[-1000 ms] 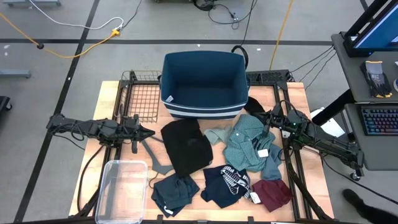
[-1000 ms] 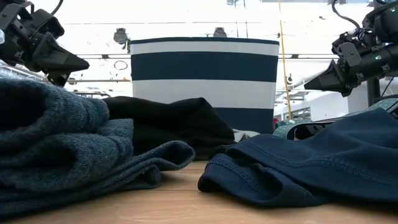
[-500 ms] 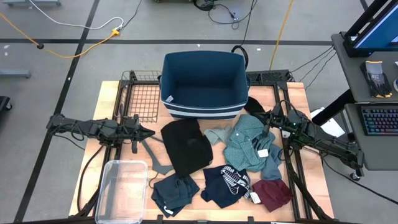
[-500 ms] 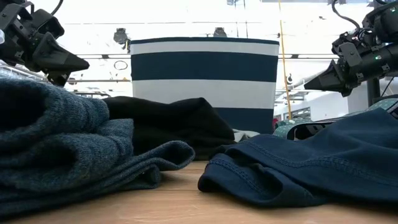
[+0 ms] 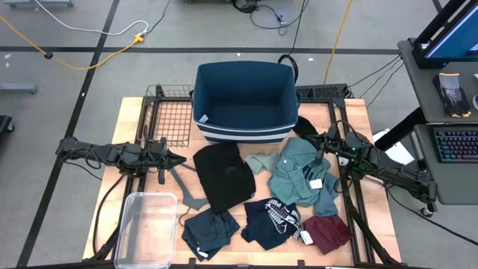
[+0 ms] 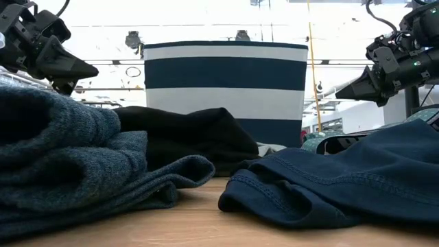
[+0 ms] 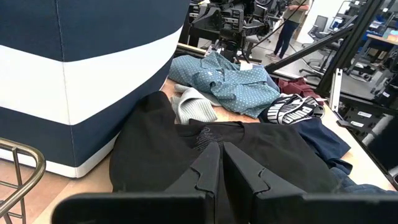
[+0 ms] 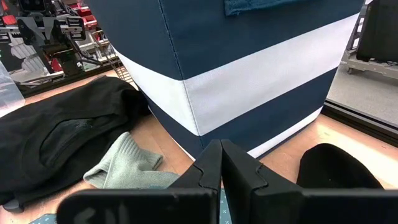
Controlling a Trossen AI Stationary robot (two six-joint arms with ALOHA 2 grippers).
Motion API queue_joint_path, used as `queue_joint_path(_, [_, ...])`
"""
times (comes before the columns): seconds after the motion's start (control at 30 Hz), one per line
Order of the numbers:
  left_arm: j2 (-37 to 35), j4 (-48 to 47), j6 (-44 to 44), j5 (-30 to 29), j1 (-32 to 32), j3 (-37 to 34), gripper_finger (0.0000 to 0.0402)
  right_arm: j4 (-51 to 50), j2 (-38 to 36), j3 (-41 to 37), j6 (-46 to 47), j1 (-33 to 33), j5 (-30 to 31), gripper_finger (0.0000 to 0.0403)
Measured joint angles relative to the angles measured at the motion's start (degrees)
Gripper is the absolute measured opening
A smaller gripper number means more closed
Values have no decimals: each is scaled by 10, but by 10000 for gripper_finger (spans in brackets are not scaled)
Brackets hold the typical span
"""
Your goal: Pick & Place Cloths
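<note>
Maroon cloth visible from high view; low view hides it.

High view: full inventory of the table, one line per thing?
Navy fabric bin with white stripe: 1, empty, table's far middle.
Black cloth: 1, centre, in front of the bin.
Pale green cloth: 1, right of the black one.
Teal checked cloth: 1, right of centre, by the right claw.
Navy cloth with white print: 1, near edge, middle.
Dark teal cloth: 1, near edge, left of the navy one.
Maroon cloth: 1, near right corner.
Grey triangular hanger: 1, partly under the black cloth.
Clear plastic tub: 1, near left corner.
Bronze-brown wire rack: 1, far left.
Left claw: shut, empty, left of the black cloth.
Right claw: shut, empty, right of the bin.
</note>
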Motion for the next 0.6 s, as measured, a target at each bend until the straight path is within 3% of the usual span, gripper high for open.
queue_joint_path(0.6, [0, 0, 0, 0, 0, 0, 21, 4, 0, 0, 0, 0, 0, 4])
